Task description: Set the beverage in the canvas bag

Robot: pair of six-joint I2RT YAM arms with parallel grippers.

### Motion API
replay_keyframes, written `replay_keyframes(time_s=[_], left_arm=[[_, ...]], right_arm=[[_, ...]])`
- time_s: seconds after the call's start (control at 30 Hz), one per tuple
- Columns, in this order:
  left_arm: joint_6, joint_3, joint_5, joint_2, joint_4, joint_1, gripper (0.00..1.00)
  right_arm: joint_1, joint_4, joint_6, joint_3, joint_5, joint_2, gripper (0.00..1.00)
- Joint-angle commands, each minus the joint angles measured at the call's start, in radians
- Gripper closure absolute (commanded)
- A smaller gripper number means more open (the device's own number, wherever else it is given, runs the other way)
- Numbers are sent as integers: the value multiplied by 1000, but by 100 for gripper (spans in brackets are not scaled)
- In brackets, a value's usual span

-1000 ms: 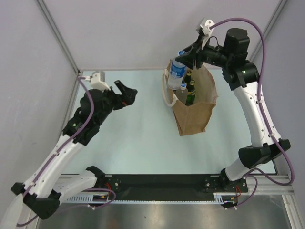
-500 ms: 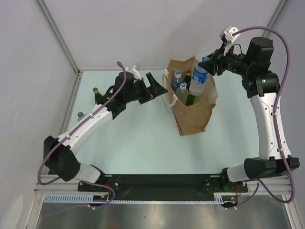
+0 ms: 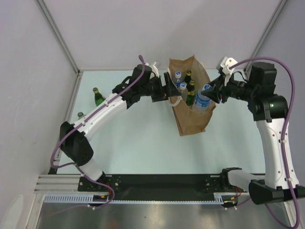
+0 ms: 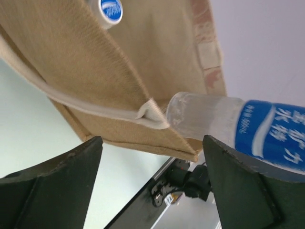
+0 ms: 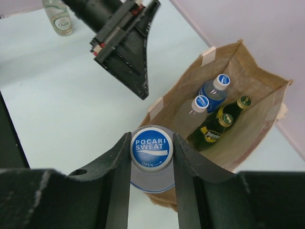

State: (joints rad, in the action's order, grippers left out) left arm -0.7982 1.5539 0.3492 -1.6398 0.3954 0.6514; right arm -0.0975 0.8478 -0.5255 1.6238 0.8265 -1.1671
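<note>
Beverage point(image 3: 202, 101), a blue-labelled Pocari Sweat bottle, hangs tilted at the mouth of the canvas bag point(image 3: 190, 121), near its right rim, clamped between the jaws of the right gripper point(image 3: 211, 94). The left gripper point(image 3: 167, 88) sits at the bag's left rim, jaws spread wide beside the white handle point(image 4: 95, 107). Four bottles point(image 5: 209, 95) stand inside the bag.
</note>
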Motion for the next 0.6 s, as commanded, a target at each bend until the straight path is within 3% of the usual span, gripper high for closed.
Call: replay_keyframes(time_s=[0.0, 0.57], left_arm=[[86, 83, 74, -67, 114, 25, 13], [119, 253, 96, -182, 106, 33, 7]], right_arm=[[2, -15, -71, -62, 10, 76, 100], [2, -139, -77, -140, -49, -17, 100]])
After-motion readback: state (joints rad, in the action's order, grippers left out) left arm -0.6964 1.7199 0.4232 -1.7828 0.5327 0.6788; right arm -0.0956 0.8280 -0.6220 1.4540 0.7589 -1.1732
